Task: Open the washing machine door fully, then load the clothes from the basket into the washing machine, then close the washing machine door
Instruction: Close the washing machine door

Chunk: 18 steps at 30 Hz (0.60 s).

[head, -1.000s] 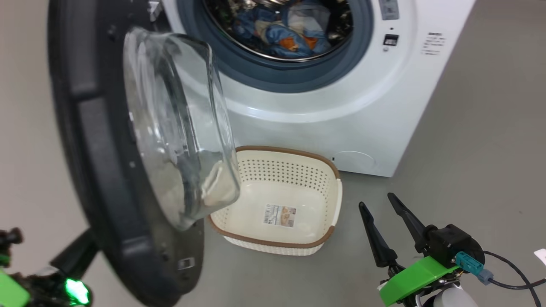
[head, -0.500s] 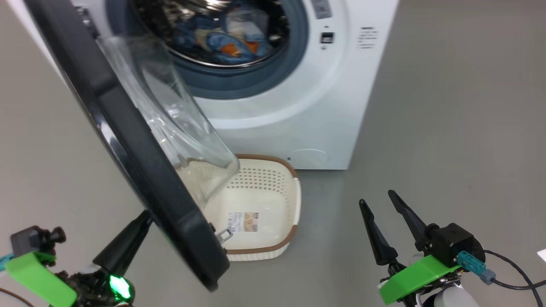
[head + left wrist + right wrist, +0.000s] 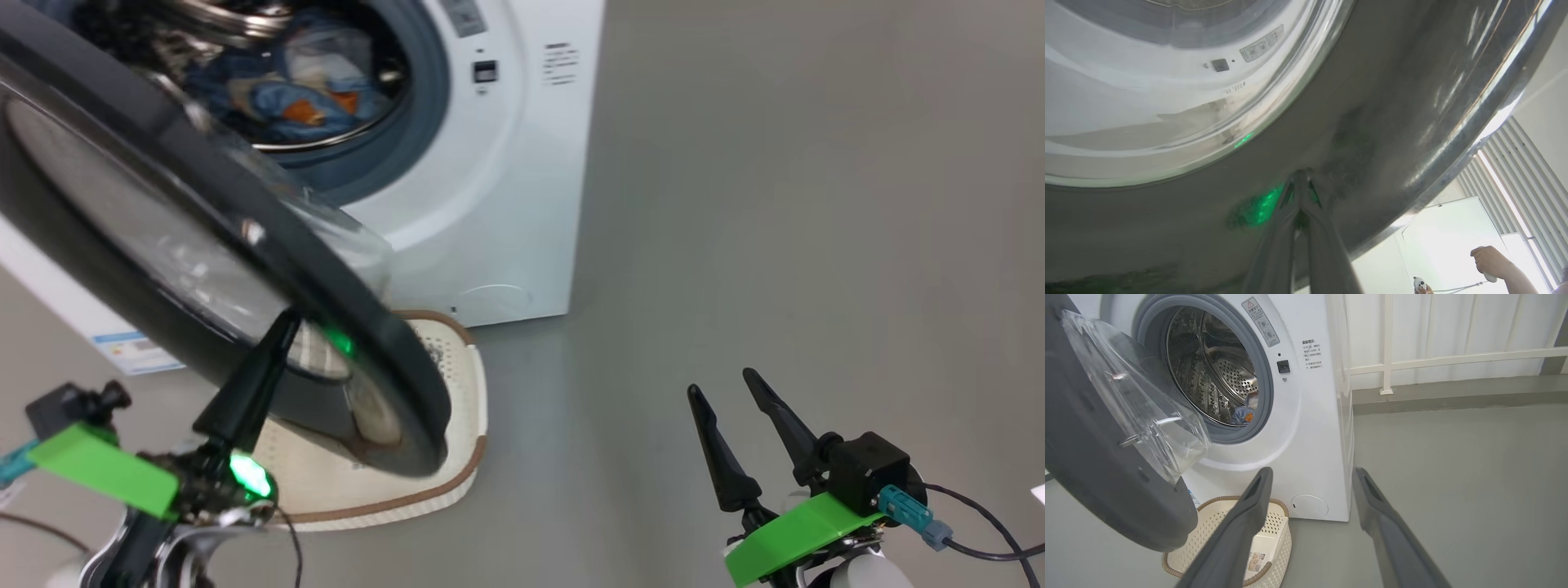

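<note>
Nearest you, your left hand (image 3: 282, 327) was closed, its two fingers pinched together and holding nothing. In the left wrist view its tip (image 3: 1300, 176) appeared to press on the glossy outer face of the washing machine door (image 3: 163, 237), low on that face and close to its free rim. Your right hand (image 3: 721, 384) hung well to the right of the door, fingers spread wide and empty, above bare floor (image 3: 775, 204).

The door stood part-way between open and shut, its glass bowl turned toward the drum. Directly beneath the door's lower rim sat the basket (image 3: 465, 384); in the right wrist view it (image 3: 1280, 539) looked empty, its label sticker bare. Behind the door was the washing machine (image 3: 506, 204), and the clothes (image 3: 302, 90) lay inside its drum, low and toward the front lip. I judged you were on the last step, pushing the door shut.

Here is what could have gone wrong from there:

- **Slipping off the door:** You had a narrow closed tip on a slick curved surface. It could have skated toward the rim and off the door, and the door would have been left ajar.
- **Unlatched door:** A push that ended short would not have seated the latch.
- **Pinched fabric:** If any fabric sat on the grey gasket, the glass bowl would have pinched it. I couldn't tell whether any did.
- **Door catching the basket:** I also couldn't tell whether the door's lower rim cleared the basket's rim. If it touched, it would have dragged the basket or stalled the swing.
</note>
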{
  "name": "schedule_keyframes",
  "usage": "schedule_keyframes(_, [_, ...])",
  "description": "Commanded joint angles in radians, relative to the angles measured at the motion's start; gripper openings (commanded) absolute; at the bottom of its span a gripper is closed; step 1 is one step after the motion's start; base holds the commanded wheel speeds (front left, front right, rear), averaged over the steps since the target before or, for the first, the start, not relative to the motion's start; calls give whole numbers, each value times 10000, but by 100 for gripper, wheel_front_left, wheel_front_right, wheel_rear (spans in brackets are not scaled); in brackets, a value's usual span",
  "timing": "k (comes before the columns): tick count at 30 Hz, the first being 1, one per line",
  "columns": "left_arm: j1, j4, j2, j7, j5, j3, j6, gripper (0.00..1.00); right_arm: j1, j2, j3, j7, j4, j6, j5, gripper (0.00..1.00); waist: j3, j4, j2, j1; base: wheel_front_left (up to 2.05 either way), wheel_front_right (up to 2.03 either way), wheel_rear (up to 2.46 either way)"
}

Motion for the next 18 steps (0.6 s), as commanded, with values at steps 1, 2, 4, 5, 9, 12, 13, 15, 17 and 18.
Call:
schedule_keyframes(1, [-682, -202, 81, -137, 0, 31, -113, 0, -96, 69, 239, -49, -291, 16, 145, 100, 72, -555, -1, 0, 0, 0, 0])
schedule_keyframes(2, [-786, -133, 80, -222, -32, -78, -113, 0, -105, 69, 245, -49, -293, 16, 169, 100, 82, -651, -1, 0, 0, 0, 0])
schedule_keyframes(4, [-985, 21, 80, -460, 11, -214, -113, 0, -124, 69, 269, -49, -296, 16, 222, 100, 94, -844, -1, 0, 0, 0, 0])
schedule_keyframes(5, [-1072, 120, 80, -549, 16, -285, -114, 0, -131, 69, 287, -49, -300, 16, 256, 100, 97, -940, -1, 0, 0, 0, 0])
schedule_keyframes(9, [-1406, 497, 79, -939, 133, -416, -114, 0, -148, 69, 326, -49, -304, 16, 347, 100, 132, -1292, -1, 0, 0, 0, 0])
schedule_keyframes(12, [-1546, 674, 79, -1045, 297, -472, -114, 0, -138, 70, 259, -49, -321, 16, 374, 100, 144, -1419, -1, 0, 0, 0, 0])
schedule_keyframes(13, [-1562, 712, 79, -1068, 291, -475, -114, 0, -132, 70, 241, -49, -328, 16, 379, 100, 137, -1440, -1, 0, 0, 0, 0])
schedule_keyframes(15, [-1566, 773, 79, -1103, 335, -471, -114, 0, -114, 70, 206, -49, -340, 16, 382, 100, 112, -1445, -1, 0, 0, 0, 0])
schedule_keyframes(17, [-1530, 807, 78, -1171, 377, -430, -114, 0, -86, 70, 148, -49, -345, 16, 384, 100, 71, -1395, -1, 0, 0, 0, 0])
schedule_keyframes(18, [-1511, 819, 78, -1187, 374, -426, -114, 0, -65, 70, 103, -49, -351, 16, 384, 100, 45, -1336, -1, 0, 0, 0, 0])
